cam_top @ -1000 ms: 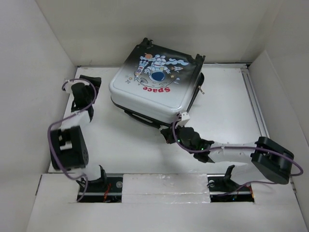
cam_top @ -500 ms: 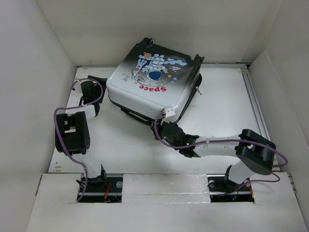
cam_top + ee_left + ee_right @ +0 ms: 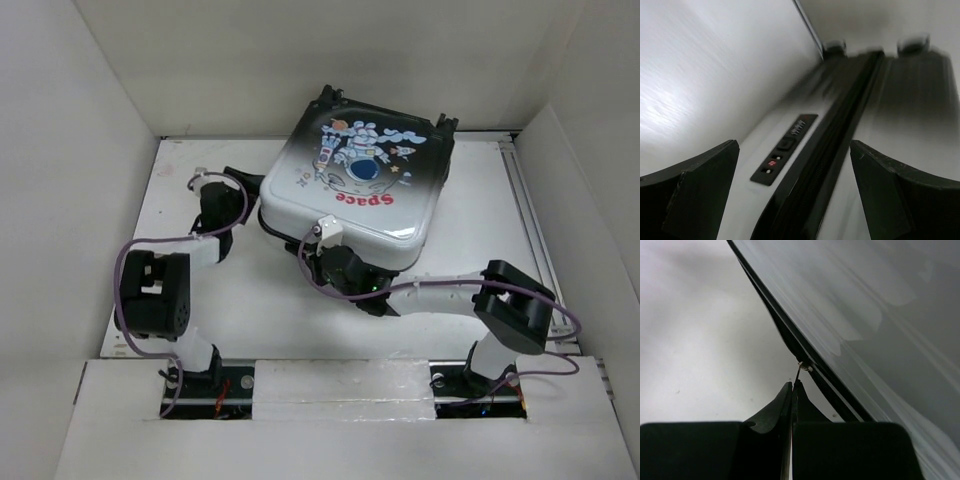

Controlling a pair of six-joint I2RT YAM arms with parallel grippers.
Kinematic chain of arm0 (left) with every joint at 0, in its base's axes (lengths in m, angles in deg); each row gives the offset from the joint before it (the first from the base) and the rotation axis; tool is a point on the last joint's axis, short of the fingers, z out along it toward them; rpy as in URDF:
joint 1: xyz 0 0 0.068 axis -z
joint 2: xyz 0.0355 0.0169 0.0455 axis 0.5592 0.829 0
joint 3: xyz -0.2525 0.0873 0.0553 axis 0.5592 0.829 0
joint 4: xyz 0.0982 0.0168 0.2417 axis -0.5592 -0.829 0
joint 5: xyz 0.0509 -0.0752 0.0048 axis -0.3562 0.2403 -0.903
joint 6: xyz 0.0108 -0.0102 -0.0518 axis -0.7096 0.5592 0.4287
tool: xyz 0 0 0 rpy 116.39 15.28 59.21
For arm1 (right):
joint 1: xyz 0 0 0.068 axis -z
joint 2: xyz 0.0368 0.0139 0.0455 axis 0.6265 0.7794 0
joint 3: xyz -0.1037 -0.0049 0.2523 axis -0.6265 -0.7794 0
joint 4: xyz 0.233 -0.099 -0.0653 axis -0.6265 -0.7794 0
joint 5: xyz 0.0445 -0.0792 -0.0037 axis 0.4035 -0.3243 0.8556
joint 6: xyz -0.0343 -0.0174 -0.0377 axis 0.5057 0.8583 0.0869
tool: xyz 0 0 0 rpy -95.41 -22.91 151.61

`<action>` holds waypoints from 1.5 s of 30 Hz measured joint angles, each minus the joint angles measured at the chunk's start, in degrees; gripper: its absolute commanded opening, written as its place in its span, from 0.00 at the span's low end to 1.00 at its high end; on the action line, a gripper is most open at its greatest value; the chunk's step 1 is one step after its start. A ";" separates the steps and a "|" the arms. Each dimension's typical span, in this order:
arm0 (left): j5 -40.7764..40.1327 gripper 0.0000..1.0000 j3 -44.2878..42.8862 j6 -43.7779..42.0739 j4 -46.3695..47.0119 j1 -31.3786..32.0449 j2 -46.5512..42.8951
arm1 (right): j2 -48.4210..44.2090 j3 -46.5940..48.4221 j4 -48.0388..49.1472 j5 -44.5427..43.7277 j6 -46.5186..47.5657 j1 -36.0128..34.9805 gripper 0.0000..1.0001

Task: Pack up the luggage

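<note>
The luggage lies flat and closed at the back middle of the table, astronaut print up. My right gripper is at its near-left front edge, shut on the thin metal zipper pull, which hangs from the black zipper track along the shell. My left gripper is open at the luggage's left side. Its fingers straddle the zipper seam and the black combination lock without touching them. The left gripper holds nothing.
White walls enclose the table on the left, back and right. A metal rail runs along the right edge. Bare white tabletop lies between the luggage and the arm bases.
The luggage has shifted right and turned. My right gripper has moved left along its front edge with the zipper pull. My left gripper has moved right, up to the luggage's side.
</note>
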 measured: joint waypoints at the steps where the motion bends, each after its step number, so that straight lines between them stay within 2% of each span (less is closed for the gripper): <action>1: 1.60 0.89 1.36 -0.20 0.46 1.44 -1.14 | 0.00 0.09 -0.09 0.76 0.52 0.02 0.00; 6: 8.96 0.89 8.90 -3.32 -1.55 8.07 -9.01 | 0.31 1.92 -0.63 10.27 2.67 -1.62 0.00; 12: 12.11 0.89 12.74 -4.72 -2.56 8.28 -14.49 | -0.04 4.13 -5.57 14.32 7.04 -2.03 0.02; 14: 11.80 0.89 15.41 -4.46 -2.73 8.02 -16.50 | -0.04 5.73 -8.70 15.17 7.56 -1.86 0.21; 15: 11.63 0.91 16.59 -4.46 -2.89 7.85 -17.57 | -0.04 6.21 -9.57 16.20 7.02 -1.66 0.37; 16: 11.72 0.91 17.62 -4.57 -3.08 7.69 -18.69 | -0.20 6.69 -10.16 18.38 6.82 -1.60 0.43; 17: 11.61 0.91 18.25 -4.79 -3.48 7.65 -19.74 | -1.11 6.84 -11.54 21.86 6.36 -2.23 0.55; 21: 10.10 0.91 18.75 -6.58 -6.19 7.74 -24.20 | -7.96 6.93 -18.71 24.92 5.66 -4.00 0.60; 22: 9.35 0.91 18.73 -6.99 -6.58 7.74 -25.14 | -10.95 7.23 -21.16 24.90 5.60 -4.09 0.55; 24: 7.98 0.91 18.56 -7.85 -7.34 7.74 -26.47 | -17.51 8.39 -24.76 24.28 5.57 -2.45 0.40; 25: 7.34 0.91 18.38 -8.26 -7.63 7.74 -26.80 | -20.79 9.01 -25.83 23.82 5.51 -0.26 0.18; 26: 6.69 0.91 18.29 -8.59 -7.80 7.74 -27.06 | -23.82 9.40 -26.43 23.17 5.66 2.36 0.03; 27: 6.21 0.91 18.25 -8.92 -8.13 7.74 -27.32 | -27.06 9.77 -27.04 22.40 4.85 6.34 0.00; 32: 3.02 0.87 17.51 -10.71 -9.14 8.87 -27.87 | -38.38 8.72 -30.34 10.16 0.09 34.10 0.00; 35: 2.10 0.84 17.14 -11.45 -9.14 9.97 -27.82 | -42.21 4.76 -32.46 3.23 -2.38 46.16 0.00; 37: 1.95 0.80 16.85 -11.82 -9.03 10.27 -27.41 | -42.93 1.38 -33.22 1.84 -3.96 53.51 0.00; 40: 2.27 0.75 16.52 -12.17 -8.15 10.27 -26.21 | -41.00 -4.59 -33.38 2.69 -5.79 62.40 0.00; 44: 3.63 0.69 16.55 -12.31 -6.67 10.40 -23.93 | -34.29 -8.11 -32.98 11.21 -6.21 66.34 0.00; 45: 3.78 0.65 16.55 -12.44 -6.51 10.69 -23.56 | -31.63 -7.85 -32.22 13.90 -6.01 66.23 0.00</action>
